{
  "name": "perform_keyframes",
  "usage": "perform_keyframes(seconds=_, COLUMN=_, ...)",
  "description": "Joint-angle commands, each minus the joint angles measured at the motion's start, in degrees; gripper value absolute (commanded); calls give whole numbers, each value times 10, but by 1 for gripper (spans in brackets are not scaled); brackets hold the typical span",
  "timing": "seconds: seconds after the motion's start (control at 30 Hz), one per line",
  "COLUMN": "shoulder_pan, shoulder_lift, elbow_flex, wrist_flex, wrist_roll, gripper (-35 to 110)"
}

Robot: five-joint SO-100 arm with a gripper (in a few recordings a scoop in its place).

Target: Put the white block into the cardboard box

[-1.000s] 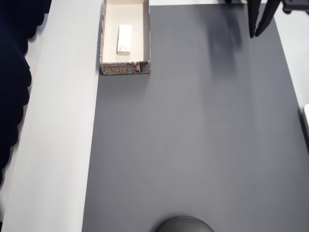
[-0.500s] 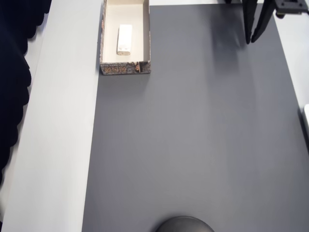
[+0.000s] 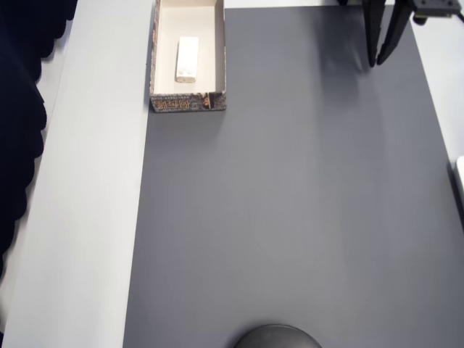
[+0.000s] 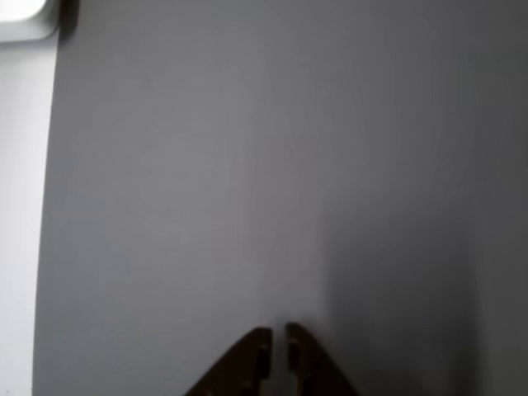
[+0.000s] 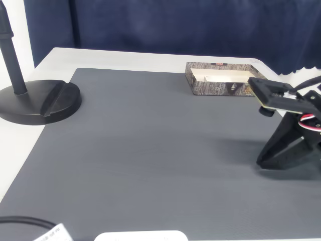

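Cardboard box (image 3: pixel 188 101) far end cut off by overhead frame edge.

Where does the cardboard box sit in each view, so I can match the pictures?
Overhead view: the box is at the top, left of centre, on the grey mat's left edge, with the white block inside.
Fixed view: the box is at the mat's far edge, right of centre, behind the claw.
Wrist view: bare mat ahead of the claw.
Shared landmark: the grey mat.
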Motion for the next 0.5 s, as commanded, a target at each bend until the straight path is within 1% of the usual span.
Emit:
perform_keyframes(seconds=0.0, shoulder_pan=-11, shoulder_lift=12, elbow_flex=2, wrist_flex=1, wrist_roll=-9, gripper=-2)
perform_keyframes(seconds=0.47, shoulder_pan=-24, shoulder_lift=38, elbow_flex=18, wrist_flex=6, wrist_roll=-9, gripper=-2)
